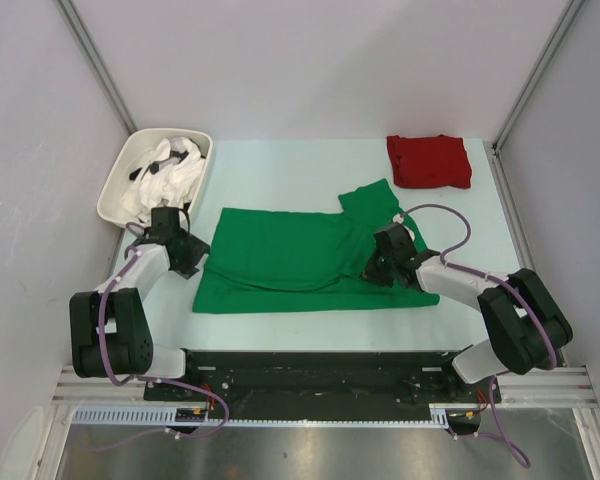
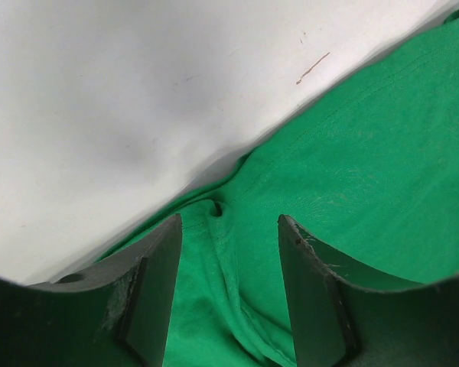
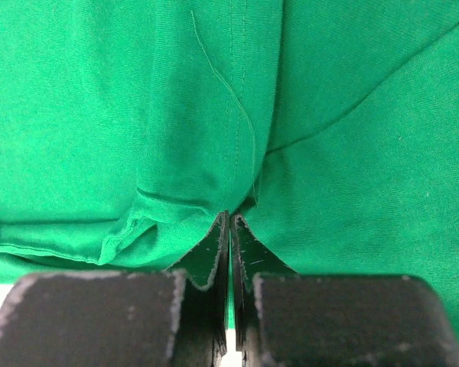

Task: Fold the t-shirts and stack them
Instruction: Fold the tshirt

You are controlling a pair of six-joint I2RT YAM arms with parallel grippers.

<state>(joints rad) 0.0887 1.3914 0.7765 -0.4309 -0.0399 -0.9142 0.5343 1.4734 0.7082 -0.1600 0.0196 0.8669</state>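
Green t-shirt [image 1: 290, 262] cloth lies spread flat on the table [image 1: 280, 175], with both of my hands at it, one at each end. My right gripper [image 3: 229, 225] has its two fingers squeezed tight together, and a little fold of the green cloth is pinched right at their tips. The cloth bunches up into wrinkles just in front of those fingers, which is how I can tell they have hold of it. I think I am pinching here because this is the end with the sleeve, and I need a good hold on it to lift it and fold it over. My left gripper [image 2: 229, 252] has its fingers [image 2: 157, 290] standing apart, with green cloth lying between them and a small ridge of it running up the gap. The shirt's edge passes just ahead of those fingertips, and past it is bare white table. The fingers do not look pressed onto the cloth, so I would say this hand has nothing held yet and is lined up to grab its end. I think both ends need holding so the shirt stays straight when it folds. The dark red t-shirt [image 1: 429, 161] sits folded up, far beyond my right fingers at the back of the table. I guess it waits there so the green one can go on top. A white bin [image 1: 152, 177] with white cloths is just beyond my left fingers.
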